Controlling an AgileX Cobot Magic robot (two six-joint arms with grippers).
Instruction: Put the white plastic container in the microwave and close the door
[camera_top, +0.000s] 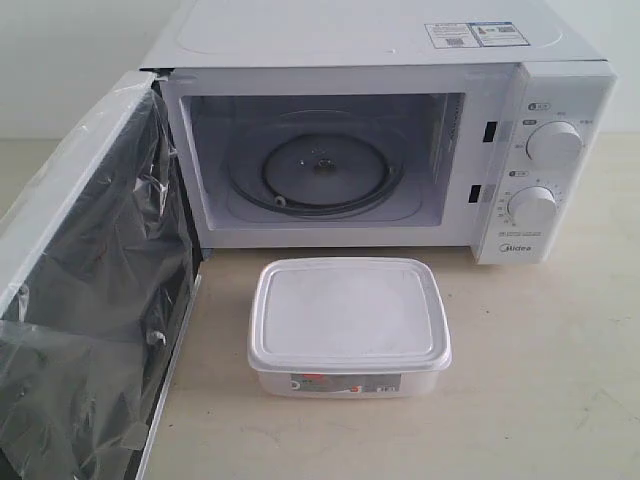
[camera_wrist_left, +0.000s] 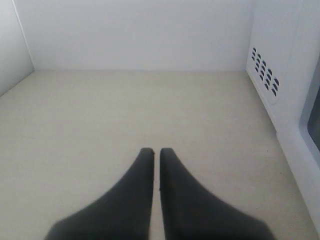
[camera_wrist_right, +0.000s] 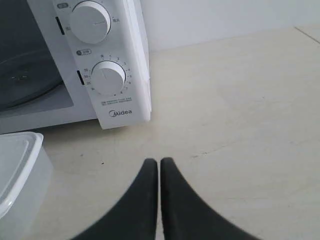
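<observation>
1. Pale beige table (camera_top: 560, 380) against a plain white wall (camera_top: 60, 60); carries everything listed below.
2. Microwave (camera_top: 400, 60): stands at the back of the table with its open front towards the exterior camera. Shows a bare glass turntable (camera_top: 320, 170), free to take a load. Carries two knobs (camera_top: 553, 143) on the right-hand panel.
3. Door (camera_top: 90, 330): hangs swung fully out on the left side, with loose clear film crumpled over the dark window. Stands wide, presumably to keep the opening unobstructed. Not yet shut.
4. Box (camera_top: 348, 310): rests flat on the table with its lid on, just in front of the opening and outside the microwave. Turns its red-and-white label (camera_top: 320, 382) towards the camera. Touched by neither pincer. Sits roughly square to the opening, likely to allow a short, straight move inward.
5. Left pincer (camera_wrist_left: 156, 152): fingers together, nothing between them. Hovers over bare table beside the microwave's vented side wall (camera_wrist_left: 265, 75), out of sight of the box. Probably parked on the door side for the closing step.
6. Right pincer (camera_wrist_right: 159, 162): fingers together, empty. Hovers over the table in front of the knob panel, with the box corner near and off to one side. Needs to spread before any grasp.
7. Stage, by judgement: the very start, with loading and door-closing both outstanding.
</observation>
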